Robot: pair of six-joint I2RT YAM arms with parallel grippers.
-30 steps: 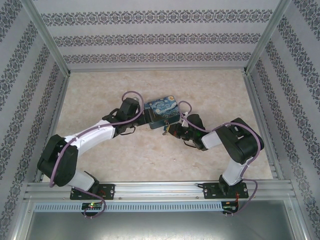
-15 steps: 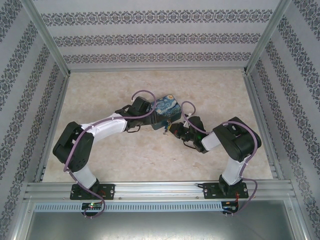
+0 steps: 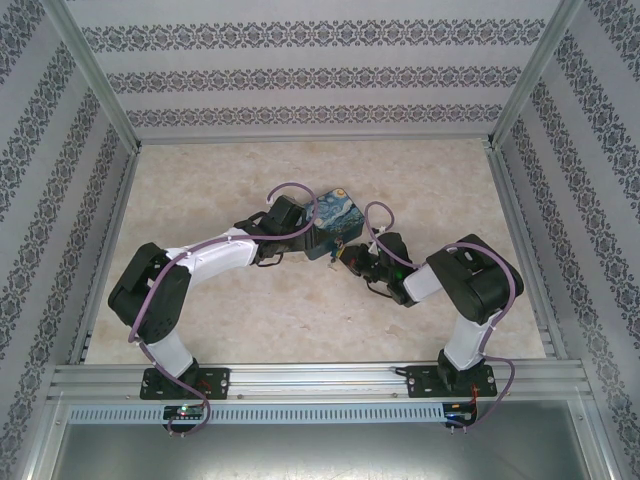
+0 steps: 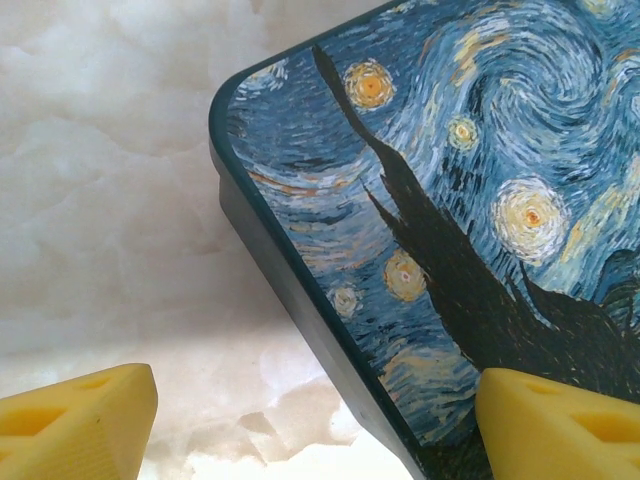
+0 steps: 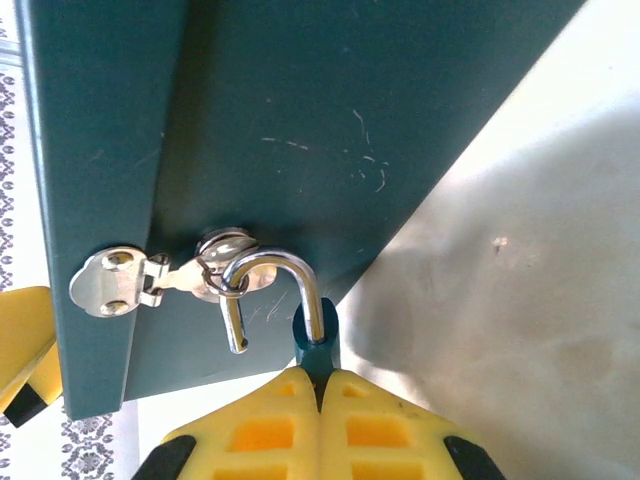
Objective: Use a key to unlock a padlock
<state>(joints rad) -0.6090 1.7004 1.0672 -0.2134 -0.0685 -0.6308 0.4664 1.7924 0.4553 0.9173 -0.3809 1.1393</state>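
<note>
The small blue padlock (image 5: 318, 342) is pinched between my right gripper's yellow fingers (image 5: 250, 430); my right gripper (image 5: 320, 395) is shut on its body. Its silvery shackle (image 5: 285, 268) stands sprung open, the free end hanging loose, still hooked through the ring of the hasp (image 5: 120, 283) on the tin's dark side (image 5: 300, 120). The key is hidden. My left gripper (image 4: 315, 425) is open over a corner of the painted tin lid (image 4: 450, 200), one finger (image 4: 560, 425) over the lid and the other (image 4: 80, 420) over the table. From above, both grippers (image 3: 300, 235) (image 3: 345, 255) meet at the tin (image 3: 337, 212).
The tin sits mid-table on the pale marbled surface (image 3: 220, 180). Patterned walls and metal frame posts (image 3: 95, 80) close in the left, right and back. Open table lies behind and to both sides of the tin.
My left arm has shifted slightly right and down, keeping its gripper over the tin's left corner. The tin has shifted slightly. The right gripper has stayed shut on the padlock.
</note>
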